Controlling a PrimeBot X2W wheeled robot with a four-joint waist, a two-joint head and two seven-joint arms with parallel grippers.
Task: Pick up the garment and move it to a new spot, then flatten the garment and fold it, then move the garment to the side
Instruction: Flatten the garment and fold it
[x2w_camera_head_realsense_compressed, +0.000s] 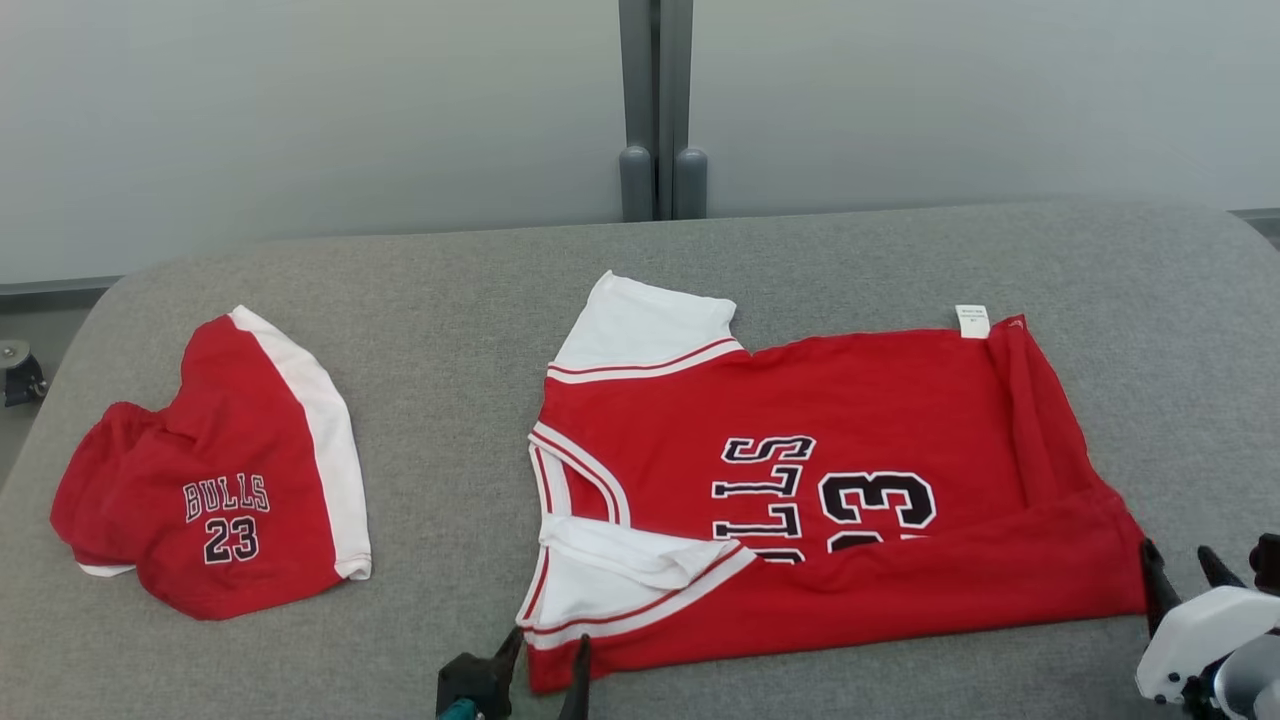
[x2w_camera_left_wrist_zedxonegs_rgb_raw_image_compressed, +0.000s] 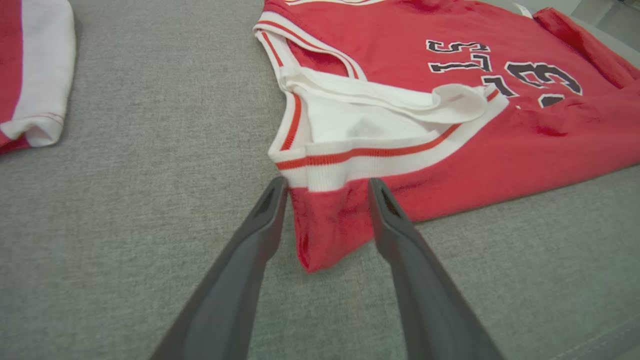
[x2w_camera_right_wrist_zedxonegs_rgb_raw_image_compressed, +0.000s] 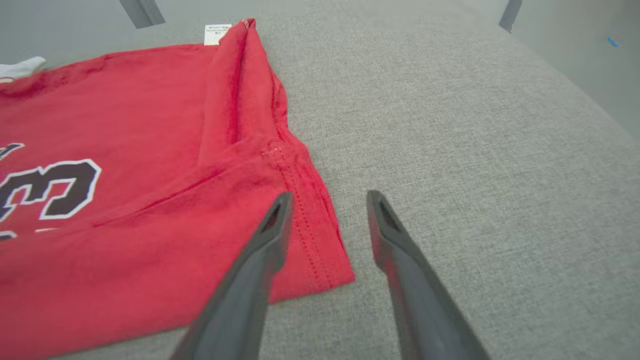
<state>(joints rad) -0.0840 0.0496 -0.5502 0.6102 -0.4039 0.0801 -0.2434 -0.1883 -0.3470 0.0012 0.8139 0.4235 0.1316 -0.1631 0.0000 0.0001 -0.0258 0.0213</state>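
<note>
Now left tool (x2w_camera_left_wrist_zedxonegs_rgb_raw_image_compressed: 327, 182) and right tool (x2w_camera_right_wrist_zedxonegs_rgb_raw_image_compressed: 329, 195) gape empty at near corners of the jersey (x2w_camera_head_realsense_compressed: 850, 400), wide grey table (x2w_camera_head_realsense_compressed: 450, 300) around it.

My left gripper (x2w_camera_left_wrist_zedxonegs_rgb_raw_image_compressed: 326, 187) sits low, jaws spread wide; my right gripper (x2w_camera_right_wrist_zedxonegs_rgb_raw_image_compressed: 330, 197) sits low too, jaws parted, gripping nothing.

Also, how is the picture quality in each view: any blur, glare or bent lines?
Head view: soft even light, no glare, jersey sharp, table edge looks bowed. Left wrist view: wide lens stretches the left gripper; jersey crisp. Right wrist view: table rim looks curved, no glare.
</note>
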